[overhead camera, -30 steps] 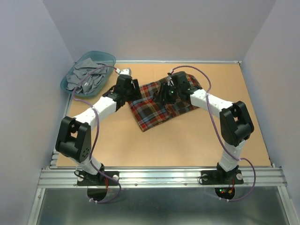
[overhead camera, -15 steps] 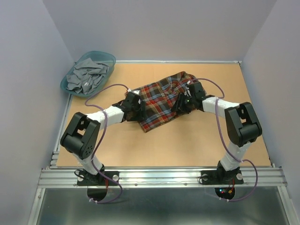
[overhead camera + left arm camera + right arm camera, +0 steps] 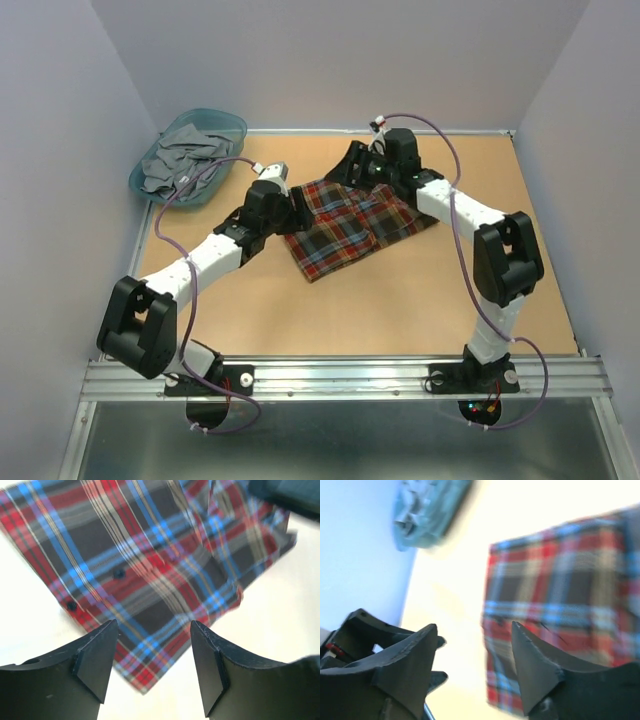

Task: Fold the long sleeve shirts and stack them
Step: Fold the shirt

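Right tool [image 3: 473,630] lifted off shirt [image 3: 345,225], open; left tool [image 3: 153,625] open; basket [image 3: 237,125] apparently holds clothes [image 3: 185,160].

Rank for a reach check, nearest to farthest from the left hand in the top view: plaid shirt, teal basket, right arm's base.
1. Plaid shirt, at the left hand.
2. Teal basket, back left.
3. Right arm's base, near right.

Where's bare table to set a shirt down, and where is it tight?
Widest bare table: the near strip between the plaid shirt and the near edge. Also the far right corner behind the right arm. Crowded: far left, where the left arm sits between shirt and basket.
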`<action>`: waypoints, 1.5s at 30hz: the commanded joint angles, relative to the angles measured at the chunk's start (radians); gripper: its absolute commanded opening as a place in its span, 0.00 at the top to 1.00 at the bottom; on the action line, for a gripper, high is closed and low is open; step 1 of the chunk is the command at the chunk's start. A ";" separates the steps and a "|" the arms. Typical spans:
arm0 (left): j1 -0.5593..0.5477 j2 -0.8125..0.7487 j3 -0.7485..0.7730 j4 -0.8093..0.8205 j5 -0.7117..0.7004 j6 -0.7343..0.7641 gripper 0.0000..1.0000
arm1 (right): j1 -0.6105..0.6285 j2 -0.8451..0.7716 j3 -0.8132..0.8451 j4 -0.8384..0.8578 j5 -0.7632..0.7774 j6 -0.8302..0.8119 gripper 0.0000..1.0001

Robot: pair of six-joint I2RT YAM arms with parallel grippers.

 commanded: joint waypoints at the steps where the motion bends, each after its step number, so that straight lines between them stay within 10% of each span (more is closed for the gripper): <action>1: 0.101 0.004 -0.046 0.130 0.052 -0.122 0.27 | 0.024 0.129 0.060 0.234 -0.093 0.135 0.30; 12: 0.184 0.026 -0.072 0.196 0.149 -0.173 0.21 | -0.017 0.350 -0.142 0.512 -0.088 0.171 0.28; 24: 0.218 -0.051 -0.106 0.141 0.114 -0.127 0.09 | -0.060 0.005 -0.294 0.417 -0.209 0.119 0.24; 36: 0.293 -0.203 -0.148 0.010 0.008 0.072 0.05 | -0.098 0.045 -0.661 0.548 -0.154 0.090 0.23; 45: 0.293 -0.339 -0.184 -0.062 -0.034 0.186 0.05 | -0.020 -0.112 -0.399 0.279 -0.123 -0.035 0.22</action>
